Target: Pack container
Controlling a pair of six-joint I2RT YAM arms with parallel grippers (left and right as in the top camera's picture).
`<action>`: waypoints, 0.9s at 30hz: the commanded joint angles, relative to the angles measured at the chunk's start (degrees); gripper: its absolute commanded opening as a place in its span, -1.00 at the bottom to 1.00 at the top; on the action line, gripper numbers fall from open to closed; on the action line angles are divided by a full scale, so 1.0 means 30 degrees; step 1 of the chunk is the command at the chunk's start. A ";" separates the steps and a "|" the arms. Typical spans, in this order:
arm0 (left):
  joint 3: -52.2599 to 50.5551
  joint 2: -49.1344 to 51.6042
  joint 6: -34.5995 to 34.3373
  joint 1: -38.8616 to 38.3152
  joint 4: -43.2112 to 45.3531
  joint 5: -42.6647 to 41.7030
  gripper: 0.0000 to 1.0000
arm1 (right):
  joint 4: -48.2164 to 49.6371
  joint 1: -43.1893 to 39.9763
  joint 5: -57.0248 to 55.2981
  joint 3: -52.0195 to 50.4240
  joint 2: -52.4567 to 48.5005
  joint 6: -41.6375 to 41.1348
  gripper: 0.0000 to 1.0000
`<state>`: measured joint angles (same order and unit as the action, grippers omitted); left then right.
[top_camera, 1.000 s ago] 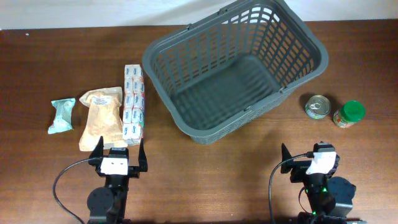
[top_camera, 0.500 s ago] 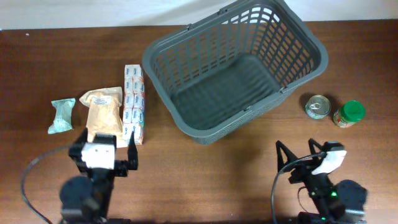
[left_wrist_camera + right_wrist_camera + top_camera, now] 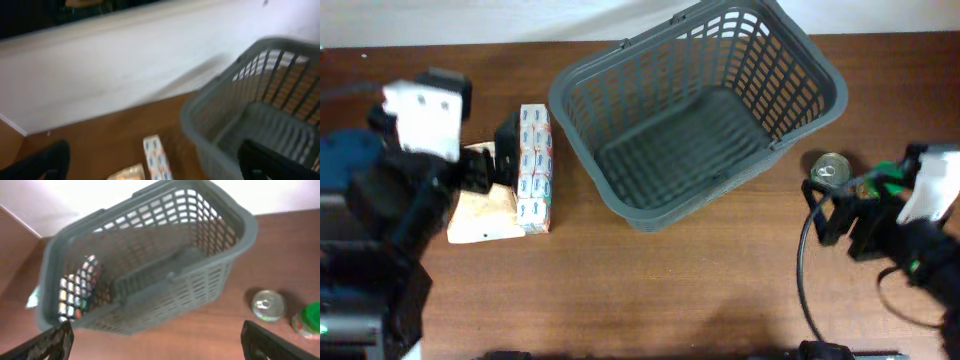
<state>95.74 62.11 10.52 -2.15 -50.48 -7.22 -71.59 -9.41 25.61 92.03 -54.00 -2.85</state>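
Observation:
The dark grey slotted basket (image 3: 700,110) stands empty at the table's middle back; it also shows in the left wrist view (image 3: 250,115) and the right wrist view (image 3: 150,265). My left gripper (image 3: 460,160) is raised over the left-hand items, open and empty, its fingers wide apart (image 3: 152,167). My right gripper (image 3: 865,190) is raised by the right-hand items, open and empty (image 3: 160,342). The right arm partly hides the green-lidded jar.
A strip of white-and-blue packets (image 3: 535,165) (image 3: 157,160) lies left of the basket, beside a tan pouch (image 3: 485,215) (image 3: 127,174). A small tin can (image 3: 830,168) (image 3: 268,305) and a green-lidded jar (image 3: 885,180) (image 3: 310,320) stand right of the basket.
Both arms have risen from low at the front edge toward the camera, the left over the pouch and packets, the right toward the can and jar. Both grippers stay open.

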 commanded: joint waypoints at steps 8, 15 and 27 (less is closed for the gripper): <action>0.1807 -0.0270 0.0248 0.0066 0.0029 -0.3111 0.98 | -0.3089 -0.0124 0.1209 0.9238 -0.6258 -0.1129 0.87; 0.1858 0.0903 -0.2798 0.0066 -0.1151 -0.1020 0.98 | -0.4932 -0.0117 0.0277 1.3100 -1.1030 -0.1953 0.57; 0.1858 0.2215 -0.4160 -0.0015 -0.2397 -0.1668 -0.96 | -0.5435 -0.0080 -0.0903 1.3544 -1.4600 -0.1945 -0.92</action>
<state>100.95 68.36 1.93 -2.17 -56.62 -10.74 -87.90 -9.41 24.64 131.15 -97.47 -8.86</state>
